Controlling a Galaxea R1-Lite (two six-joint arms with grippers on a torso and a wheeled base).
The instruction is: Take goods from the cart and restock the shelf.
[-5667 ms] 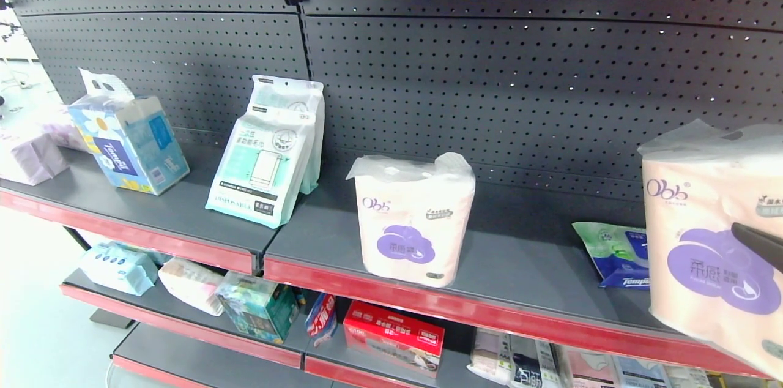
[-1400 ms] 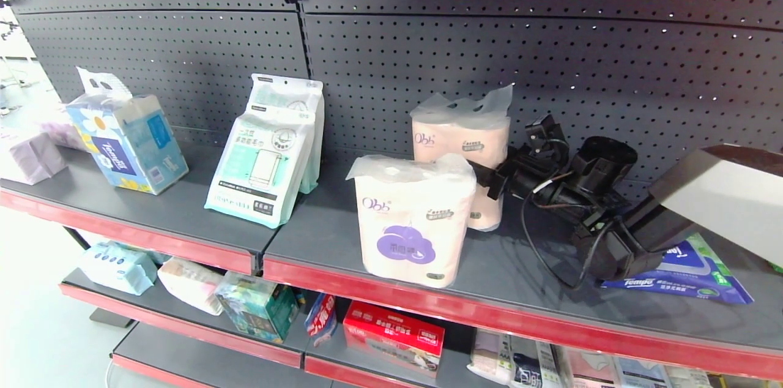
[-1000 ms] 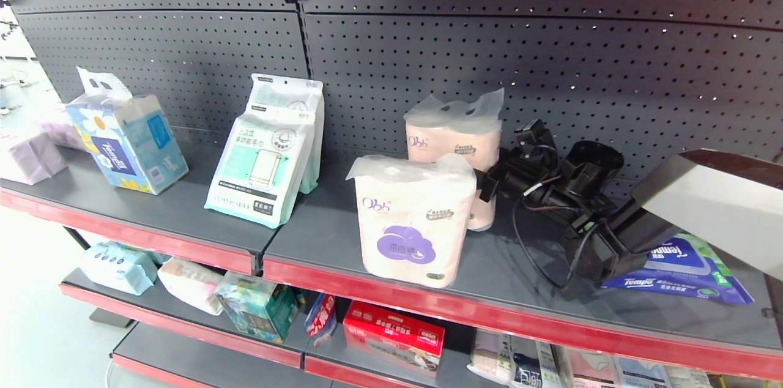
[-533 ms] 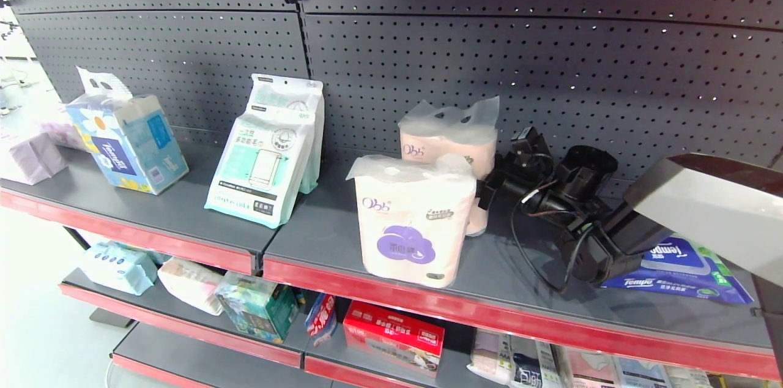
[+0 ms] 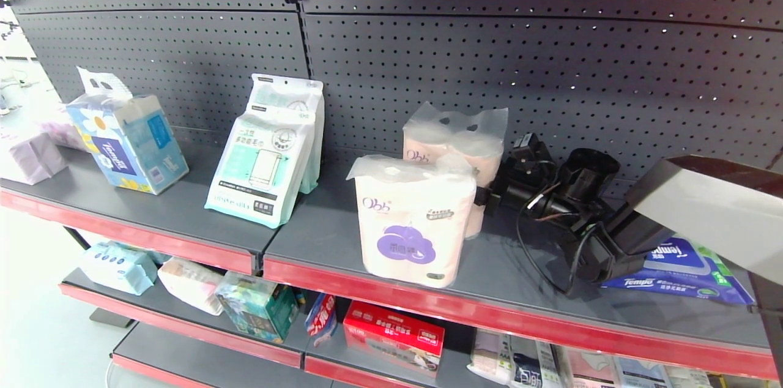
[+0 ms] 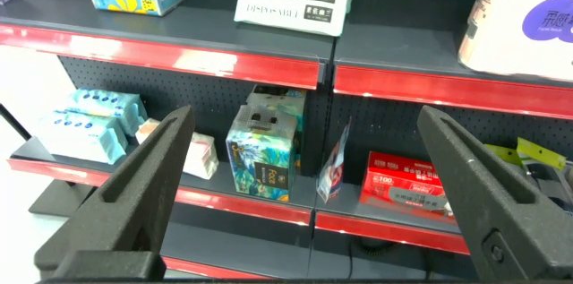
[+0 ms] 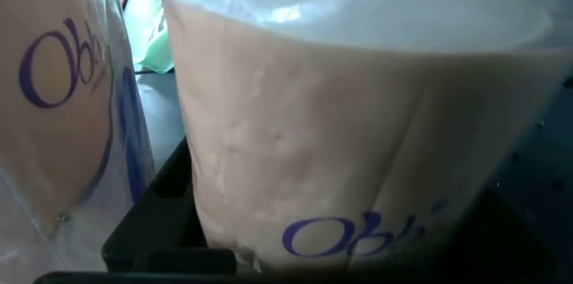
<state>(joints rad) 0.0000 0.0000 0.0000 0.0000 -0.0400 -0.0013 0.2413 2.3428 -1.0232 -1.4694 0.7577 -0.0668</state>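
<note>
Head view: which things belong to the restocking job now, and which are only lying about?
Job: rear toilet paper pack, right gripper holding it, shelf.
Lying about: front toilet paper pack, blue tissue box, white pouches, blue wipes packet, red box below.

Centre of the head view: the front tissue-roll pack [image 5: 416,223] covers the lower left of the rear tissue-roll pack [image 5: 459,140]. The far tip of the right pincer [image 5: 484,195] is hidden behind that rear pack. Lower right, the right arm [image 5: 703,210] covers the upper left of the blue wipes pouch [image 5: 685,275]. The lavender pack [image 5: 27,158] is cut by the left edge, and the packets [image 5: 587,369] at bottom right by the bottom edge.
</note>
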